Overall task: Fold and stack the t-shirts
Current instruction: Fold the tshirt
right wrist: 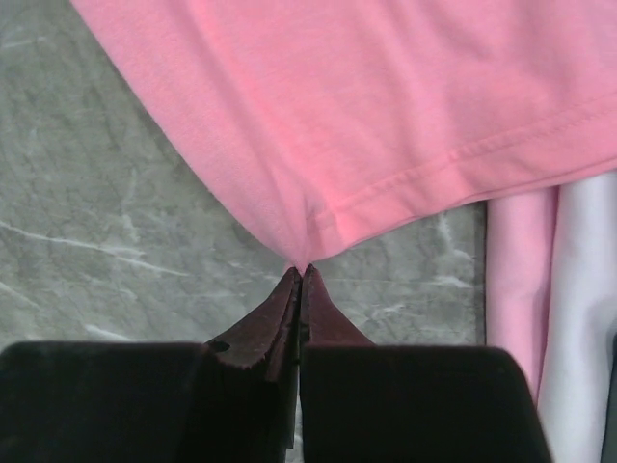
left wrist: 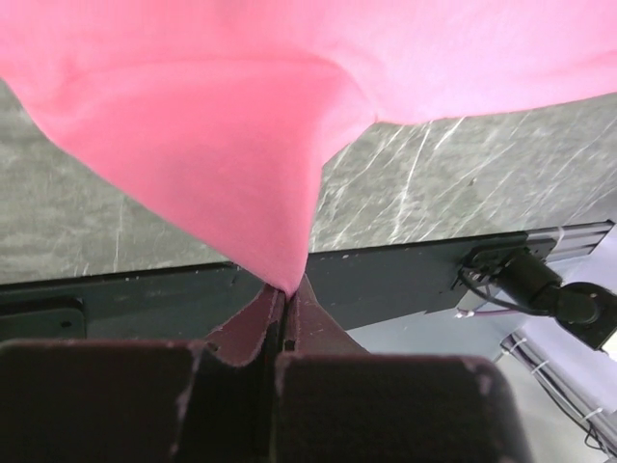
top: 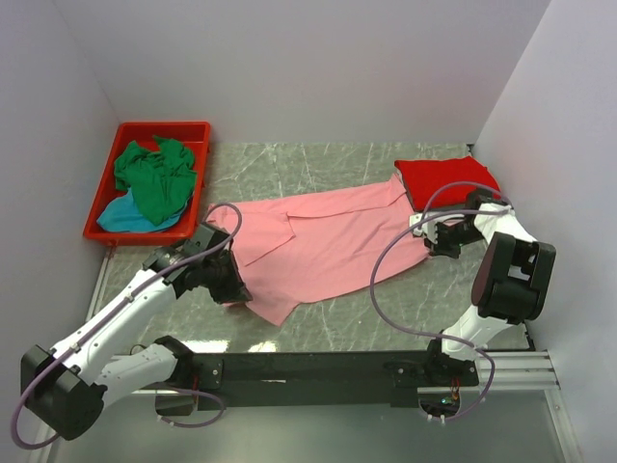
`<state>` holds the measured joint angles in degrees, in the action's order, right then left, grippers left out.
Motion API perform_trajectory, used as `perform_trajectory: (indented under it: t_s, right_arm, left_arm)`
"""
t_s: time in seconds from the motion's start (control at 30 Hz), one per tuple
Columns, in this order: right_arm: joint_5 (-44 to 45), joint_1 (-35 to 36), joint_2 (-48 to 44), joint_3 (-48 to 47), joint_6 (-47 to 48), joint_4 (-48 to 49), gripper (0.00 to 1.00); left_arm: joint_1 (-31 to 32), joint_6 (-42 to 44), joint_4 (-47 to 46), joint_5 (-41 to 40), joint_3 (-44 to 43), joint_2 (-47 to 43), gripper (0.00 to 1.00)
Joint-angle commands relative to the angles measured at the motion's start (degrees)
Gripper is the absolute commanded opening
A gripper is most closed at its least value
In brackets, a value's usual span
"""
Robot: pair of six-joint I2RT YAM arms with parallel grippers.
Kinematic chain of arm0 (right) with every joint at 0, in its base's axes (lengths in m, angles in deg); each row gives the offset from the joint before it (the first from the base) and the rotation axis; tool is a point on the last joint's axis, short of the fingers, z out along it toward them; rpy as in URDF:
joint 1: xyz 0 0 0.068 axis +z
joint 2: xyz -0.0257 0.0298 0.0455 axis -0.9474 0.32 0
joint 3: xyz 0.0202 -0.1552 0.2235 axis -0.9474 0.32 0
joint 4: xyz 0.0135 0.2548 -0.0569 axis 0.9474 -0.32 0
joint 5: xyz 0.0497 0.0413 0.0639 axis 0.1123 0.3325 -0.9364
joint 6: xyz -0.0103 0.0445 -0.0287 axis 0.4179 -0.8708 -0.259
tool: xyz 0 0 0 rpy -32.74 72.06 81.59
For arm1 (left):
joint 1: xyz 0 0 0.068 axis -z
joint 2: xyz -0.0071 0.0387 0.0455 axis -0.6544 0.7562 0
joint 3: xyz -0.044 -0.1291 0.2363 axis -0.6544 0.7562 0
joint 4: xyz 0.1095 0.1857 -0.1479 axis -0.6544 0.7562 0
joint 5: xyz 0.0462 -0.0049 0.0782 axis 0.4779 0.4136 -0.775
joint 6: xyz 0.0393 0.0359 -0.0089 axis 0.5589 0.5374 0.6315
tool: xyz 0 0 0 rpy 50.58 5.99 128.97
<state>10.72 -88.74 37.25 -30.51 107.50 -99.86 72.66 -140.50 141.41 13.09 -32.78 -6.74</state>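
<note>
Across the middle of the table (top: 328, 159), smooth grey-green with pale marble veins: the salmon pink t-shirt (top: 328, 241), a soft thin knit, spread almost flat in a long irregular shape with a few low folds and one flap turned over near the middle. At its near left edge, drawn into a hanging, tapering peak by the left gripper (left wrist: 286, 294), with dark maroon fingers pressed together on the cloth. At its right side, caught at a hemmed corner with a clear row of stitching by the right gripper (right wrist: 303, 275), with narrow pointed tips closed tight on the very corner and the fabric stretched there into a small point. Just behind the right gripper, beside the far right end of the pink cloth, touching or not hard to tell: the red t-shirt (top: 446, 178), folded into a neat flat rectangle. In the far left corner, a red plastic bin (top: 183, 126), rectangular with sloped walls, holding a crumpled green t-shirt (top: 154, 174) on top of a bunched teal t-shirt (top: 130, 217). Along the near edge, a matte black rail (top: 318, 367).
</note>
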Motion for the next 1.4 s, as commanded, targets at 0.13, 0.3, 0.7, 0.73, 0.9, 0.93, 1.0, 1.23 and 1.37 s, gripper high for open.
perform_trajectory:
  t_s: [0.13,0.3,0.7,0.73,0.9,0.93,1.0,1.23,1.37]
  right_arm:
    - [-4.07,-0.34,1.77,-4.29,-5.15,-1.19,0.00]
    - [-5.21,-0.34,2.21,-6.13,-8.32,-0.66,0.00]
    - [-6.27,0.97,3.00,-7.55,-17.10,4.34,0.00]
    - [-6.00,1.15,2.74,-7.28,-17.89,5.13,0.00]
    - [-4.42,2.20,3.17,-6.93,-22.99,9.53,0.00]
    - [-4.25,2.46,3.35,-7.02,-23.69,10.05,0.00]
    - [-3.98,2.73,3.52,-6.84,-25.63,11.46,0.00]
    - [-2.66,5.19,3.96,-6.49,-31.60,16.21,0.00]
    - [-1.35,6.24,5.37,-7.89,-34.68,16.91,0.00]
  left_arm:
    - [-4.45,5.88,-1.58,1.89,-6.01,2.46,0.00]
    - [-8.67,9.57,-1.49,2.24,-7.59,3.87,0.00]
    - [-15.26,15.29,-2.98,4.26,-10.58,7.47,0.00]
    - [-15.62,15.55,-3.07,4.26,-11.02,7.82,0.00]
    - [-18.08,17.48,-3.77,4.70,-12.34,9.58,0.00]
    - [-18.34,17.66,-3.95,4.97,-12.52,9.85,0.00]
    - [-19.22,18.19,-4.83,5.49,-12.69,10.81,0.00]
    - [-22.03,20.04,-6.41,6.46,-14.98,13.71,0.00]
    - [-23.53,21.00,-7.38,6.90,-16.91,16.17,0.00]
